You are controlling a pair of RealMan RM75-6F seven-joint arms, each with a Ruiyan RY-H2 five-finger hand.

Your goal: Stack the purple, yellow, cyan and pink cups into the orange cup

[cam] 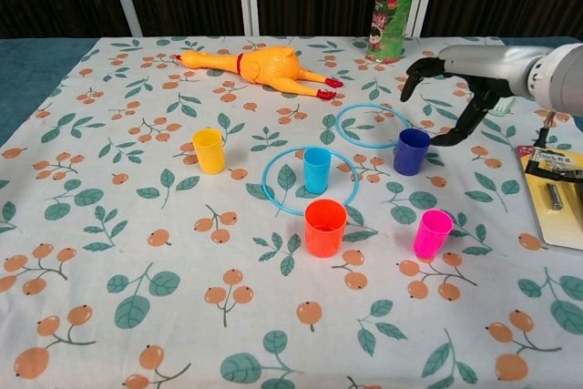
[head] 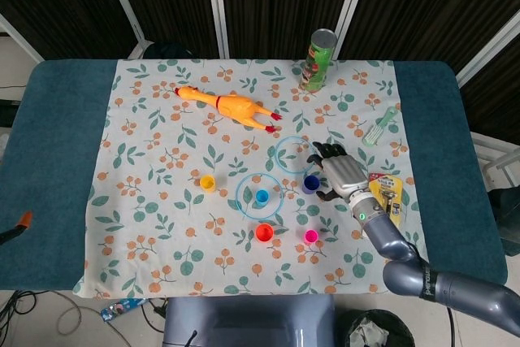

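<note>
purple cup (cam: 412, 151) stands just beside the spread right hand (cam: 465, 79).

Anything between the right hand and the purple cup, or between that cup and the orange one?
Nothing visible blocks the right hand; it hovers open just beside the purple cup. Between that cup and the orange cup only the larger blue ring lies flat, with the cyan cup standing inside it, slightly off the direct line.

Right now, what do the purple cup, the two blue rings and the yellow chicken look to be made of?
Purple cup: likely hard plastic, smooth and evenly coloured, with a thin rim.
Blue rings: probably thin plastic hoops lying flat; plain colour, slight sheen.
Yellow chicken: looks like soft rubber or vinyl, glossy and moulded in one piece with red feet; I cannot confirm softness.
</note>
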